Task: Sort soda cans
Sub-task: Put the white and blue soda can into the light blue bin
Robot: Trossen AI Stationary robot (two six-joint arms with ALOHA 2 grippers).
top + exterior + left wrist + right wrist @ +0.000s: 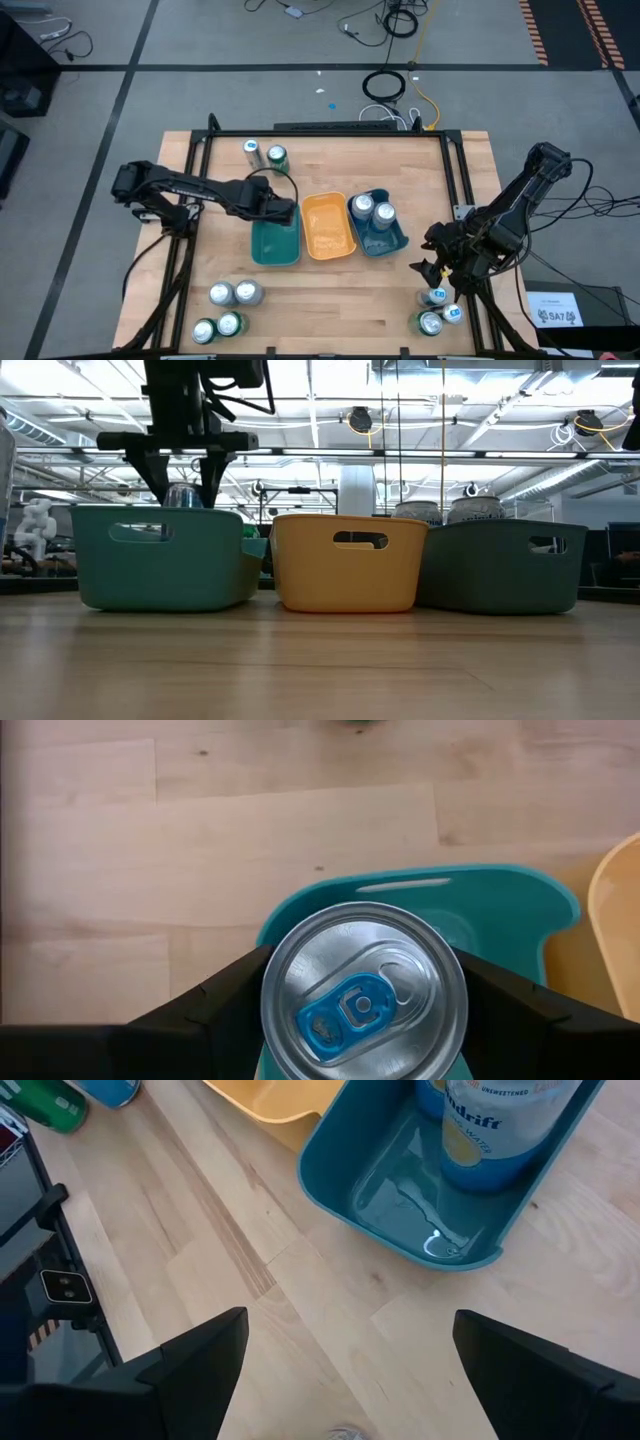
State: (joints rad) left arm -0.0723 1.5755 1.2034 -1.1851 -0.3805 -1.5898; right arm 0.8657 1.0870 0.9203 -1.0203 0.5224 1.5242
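Gripping a can [363, 991] between its dark fingers [215, 1010], the left gripper [283, 211] hangs over the far end of the teal tray [275, 243]; in the low view the can's top shows just above that tray's rim. The right gripper [432, 254] is spread wide over bare wood near the table's right edge, holding nothing, with three cans [438, 309] just in front of it at the near right corner.

The table [330, 310] is pale wood planks inside a black frame. Grey floor with dark seams and loose cables [385, 85] lies beyond it, and the low view looks into a bright hall with ceiling pipes.

A yellow tray [327, 226] sits empty between the teal one and a blue tray [393, 240] that holds two cans [371, 211]. Two more cans [264, 155] stand at the far left, and four [226, 309] cluster at the near left.
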